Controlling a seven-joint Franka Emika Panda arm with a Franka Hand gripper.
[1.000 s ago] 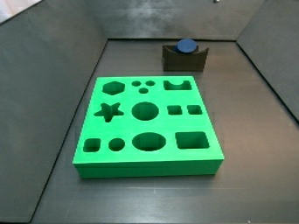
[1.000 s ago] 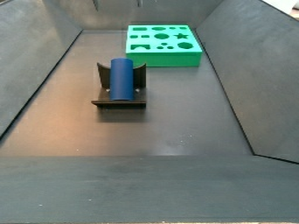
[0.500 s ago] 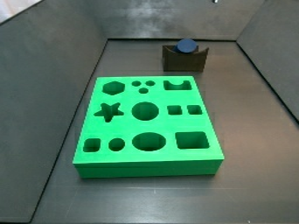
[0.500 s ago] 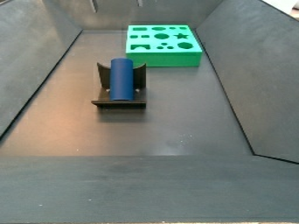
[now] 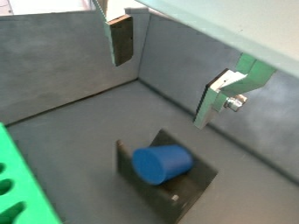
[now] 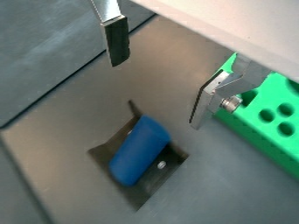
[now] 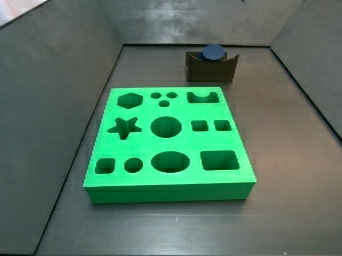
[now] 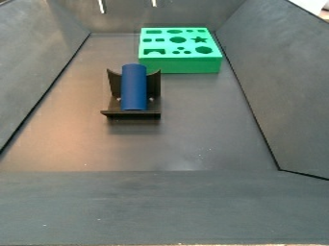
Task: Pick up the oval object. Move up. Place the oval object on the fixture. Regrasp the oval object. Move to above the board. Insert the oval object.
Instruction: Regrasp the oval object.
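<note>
Two silver finger plates of the gripper (image 5: 170,74) (image 6: 163,74) stand wide apart above the fixture, holding nothing.

Below the open jaws, in both wrist views, the small matte blue oval peg (image 5: 160,164) (image 6: 139,151) lies in the curved notch of the small dark notched fixture block (image 5: 191,189) (image 6: 114,143). In both side views the peg (image 7: 211,52) (image 8: 134,85) rests on the fixture (image 7: 210,68) (image 8: 130,110), near one end wall of the bench, apart from the large bright green board with shaped holes (image 7: 167,142) (image 8: 179,48).
</note>
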